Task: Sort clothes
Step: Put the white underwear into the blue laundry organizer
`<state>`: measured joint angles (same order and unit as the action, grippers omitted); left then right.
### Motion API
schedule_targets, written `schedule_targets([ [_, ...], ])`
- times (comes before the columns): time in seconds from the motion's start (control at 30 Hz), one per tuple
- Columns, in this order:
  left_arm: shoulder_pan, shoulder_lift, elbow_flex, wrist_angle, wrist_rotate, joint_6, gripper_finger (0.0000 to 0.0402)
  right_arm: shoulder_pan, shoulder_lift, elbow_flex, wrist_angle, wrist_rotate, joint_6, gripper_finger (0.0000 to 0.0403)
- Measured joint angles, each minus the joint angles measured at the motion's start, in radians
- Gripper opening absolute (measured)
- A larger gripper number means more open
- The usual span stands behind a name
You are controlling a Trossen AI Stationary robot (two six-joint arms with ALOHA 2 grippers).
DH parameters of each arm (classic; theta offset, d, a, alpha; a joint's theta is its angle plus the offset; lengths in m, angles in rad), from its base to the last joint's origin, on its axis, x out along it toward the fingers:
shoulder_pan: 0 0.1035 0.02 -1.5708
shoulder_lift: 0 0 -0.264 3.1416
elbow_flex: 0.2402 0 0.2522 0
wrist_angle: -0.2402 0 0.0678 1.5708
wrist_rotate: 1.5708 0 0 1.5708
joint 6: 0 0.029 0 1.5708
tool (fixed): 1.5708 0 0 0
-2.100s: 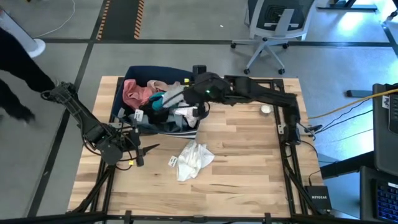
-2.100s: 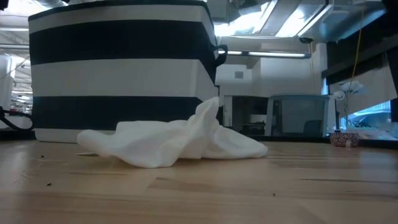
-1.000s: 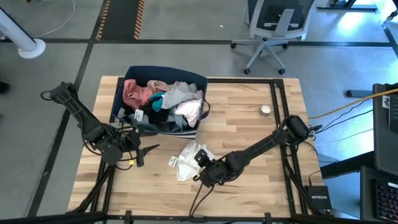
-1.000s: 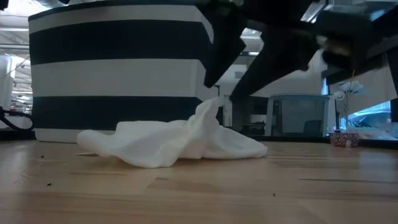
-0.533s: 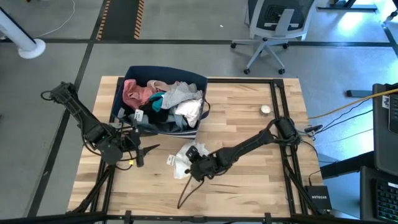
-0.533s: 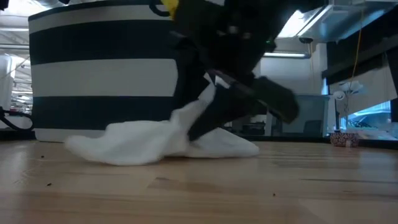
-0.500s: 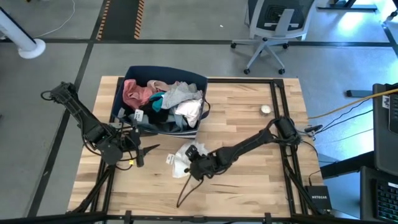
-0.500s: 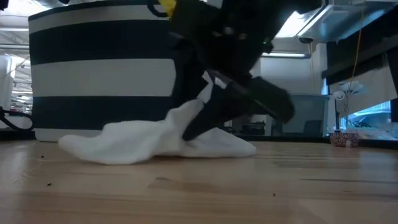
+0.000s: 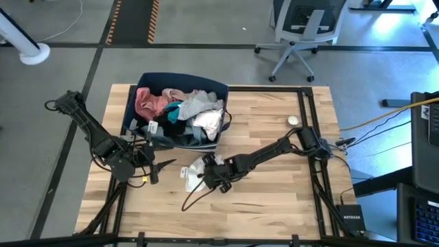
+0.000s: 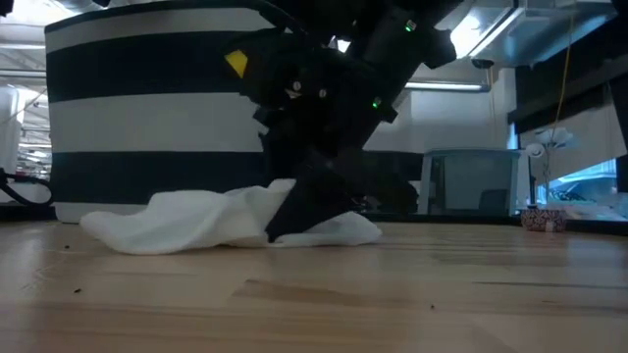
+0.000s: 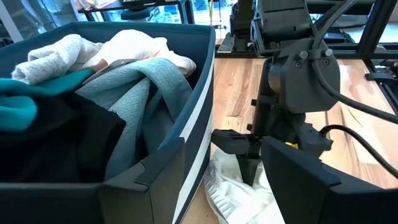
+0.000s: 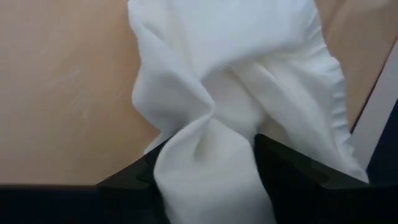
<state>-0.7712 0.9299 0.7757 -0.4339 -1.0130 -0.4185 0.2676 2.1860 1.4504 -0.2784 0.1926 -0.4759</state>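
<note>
A white garment (image 9: pixel 193 171) lies crumpled on the wooden table just in front of the navy bin with white stripes (image 9: pixel 145 88). The bin holds pink (image 9: pixel 147 103), teal (image 9: pixel 172 111), grey (image 9: pixel 199 103) and black (image 9: pixel 180 129) clothes. My right gripper (image 9: pixel 206 173) is down on the white garment (image 12: pixel 230 81), slanting in from the table's right, open, with a bunched ridge of cloth between its fingers. My left gripper (image 9: pixel 161 171) hangs open to the left of the garment, beside the bin's near corner, touching nothing. My right gripper comes at the white garment slanting down from the table's right. A bunched ridge of the cloth (image 12: pixel 205 155) fills the gap between its two fingers (image 12: pixel 292 168). A fingertip (image 10: pixel 287 227) bears on the cloth. The garment lies slack on the table.
A small pale round object (image 9: pixel 293 120) sits near the table's far right. Black frame rails (image 9: pixel 312 137) run along the right side. Bare wood (image 9: pixel 260 206) spreads at the near and right parts. An office chair (image 9: pixel 302 31) stands beyond the table.
My right gripper has come down and toward the table's near edge, onto the white garment. The garment has been pushed leftward along the table and has bunched up; its raised peak has sunk under the gripper.
</note>
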Motion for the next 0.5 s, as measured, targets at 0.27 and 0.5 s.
schedule_targets([
  [0.27, 0.000, 0.000, 0.000, 0.000, 0.000, 0.006, 0.0208, 0.014, 0.009, 0.000, -0.002, 0.031, 0.002, 0.0082],
  [0.5, 0.000, 0.000, 0.000, -0.004, 0.004, -0.002, 0.0208, 0.068, -0.031, 0.057, -0.114, -0.037, 0.002, 0.0031],
])
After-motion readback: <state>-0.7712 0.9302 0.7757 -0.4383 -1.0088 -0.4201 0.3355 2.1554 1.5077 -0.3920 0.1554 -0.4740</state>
